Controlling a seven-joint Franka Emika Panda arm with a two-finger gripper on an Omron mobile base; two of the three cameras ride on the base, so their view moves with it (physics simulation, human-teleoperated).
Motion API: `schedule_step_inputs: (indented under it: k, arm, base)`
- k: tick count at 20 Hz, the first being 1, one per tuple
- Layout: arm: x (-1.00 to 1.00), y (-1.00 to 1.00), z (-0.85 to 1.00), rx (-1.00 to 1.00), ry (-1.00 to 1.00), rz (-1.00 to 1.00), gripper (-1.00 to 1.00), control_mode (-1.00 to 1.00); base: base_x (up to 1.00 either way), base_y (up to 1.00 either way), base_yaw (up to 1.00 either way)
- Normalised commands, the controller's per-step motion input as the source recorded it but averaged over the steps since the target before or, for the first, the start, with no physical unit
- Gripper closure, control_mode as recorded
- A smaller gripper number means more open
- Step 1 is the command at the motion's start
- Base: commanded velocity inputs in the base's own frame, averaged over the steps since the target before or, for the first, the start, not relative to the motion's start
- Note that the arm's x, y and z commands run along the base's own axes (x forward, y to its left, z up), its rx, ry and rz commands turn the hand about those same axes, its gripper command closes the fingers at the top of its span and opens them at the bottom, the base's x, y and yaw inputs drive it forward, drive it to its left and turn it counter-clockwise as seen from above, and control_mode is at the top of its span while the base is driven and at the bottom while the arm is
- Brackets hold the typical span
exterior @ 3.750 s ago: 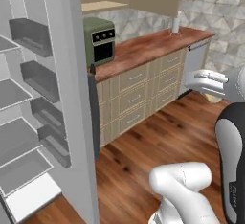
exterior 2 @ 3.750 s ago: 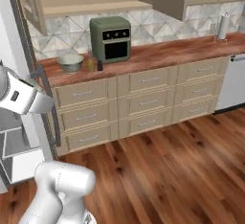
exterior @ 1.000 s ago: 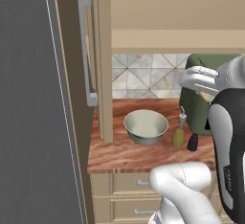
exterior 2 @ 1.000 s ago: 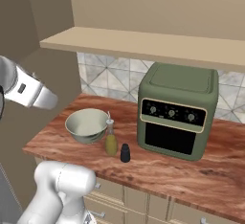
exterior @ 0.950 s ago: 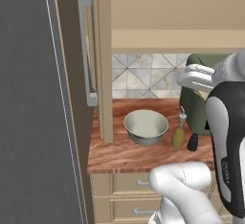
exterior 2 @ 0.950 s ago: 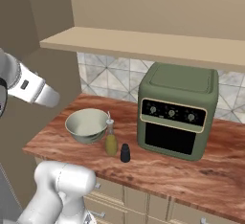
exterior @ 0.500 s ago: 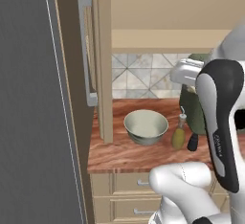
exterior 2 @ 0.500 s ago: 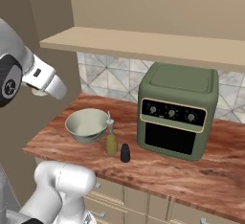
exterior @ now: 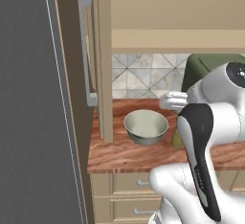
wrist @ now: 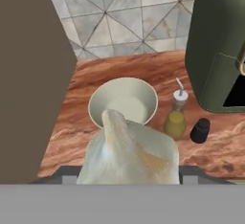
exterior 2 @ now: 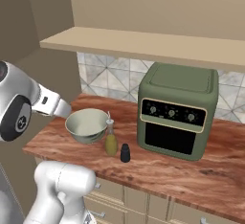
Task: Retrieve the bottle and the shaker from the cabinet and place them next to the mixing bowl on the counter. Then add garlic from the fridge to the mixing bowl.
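Observation:
A pale garlic bulb sits large at the bottom of the hand view, with my gripper shut on it and the fingertips hidden behind it. It hangs above and just in front of the grey-green mixing bowl, which looks empty. To the bowl's right on the counter stand the yellow bottle with its white spout and the small dark shaker. From the right base view the bowl, bottle and shaker form a close row, and my white arm reaches in from the left above the bowl.
A green countertop oven stands right of the shaker. A tall brown cabinet side bounds the wooden counter on the left, beside a beige door with a long handle. A shelf overhangs the tiled wall.
Since the earliest frames the base has driven from the open fridge to this counter. Over the last second my hand has swung left toward the bowl. Bowl, bottle and shaker have stayed put.

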Motion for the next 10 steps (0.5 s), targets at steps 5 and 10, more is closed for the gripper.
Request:
schedule_step_inputs:
  k: [5, 10]
  arm:
    - [0.32, 0.04, -0.01, -0.12, 0.26, 0.00, 1.00, -1.00]
    - [0.48, 0.00, -0.14, -0.01, 0.13, 0.00, 1.00, -1.00]
  base:
    - [0.00, 0.00, 0.00]
    - [0.00, 0.00, 0.00]
